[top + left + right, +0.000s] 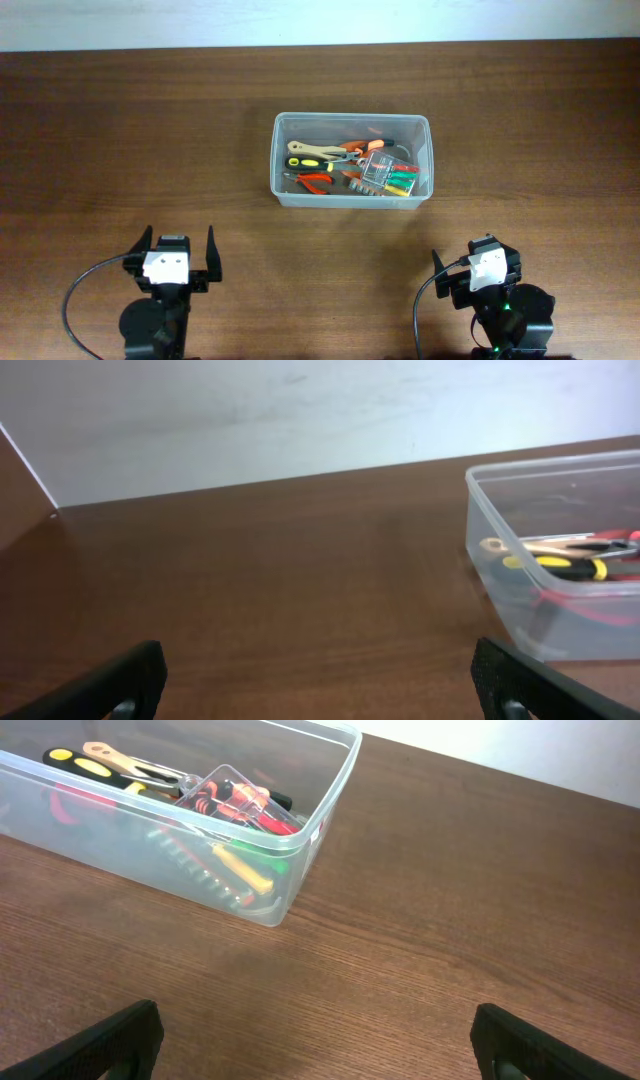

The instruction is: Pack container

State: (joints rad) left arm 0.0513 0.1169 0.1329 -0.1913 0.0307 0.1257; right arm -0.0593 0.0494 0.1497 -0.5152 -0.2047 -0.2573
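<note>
A clear plastic container (279, 160) stands at the middle of the wooden table. Inside lie hand tools: a yellow-and-black handled tool (310, 163), orange-handled pliers (366, 146), red-handled cutters (316, 182) and a small clear case of bits (378, 172). The container also shows in the left wrist view (490, 560) and the right wrist view (320, 815). My left gripper (175, 252) is open and empty near the front left. My right gripper (477, 268) is open and empty near the front right. Both are well apart from the container.
A white wall (250, 420) rises behind the table's far edge. Black cables (80, 290) loop beside each arm base at the front edge.
</note>
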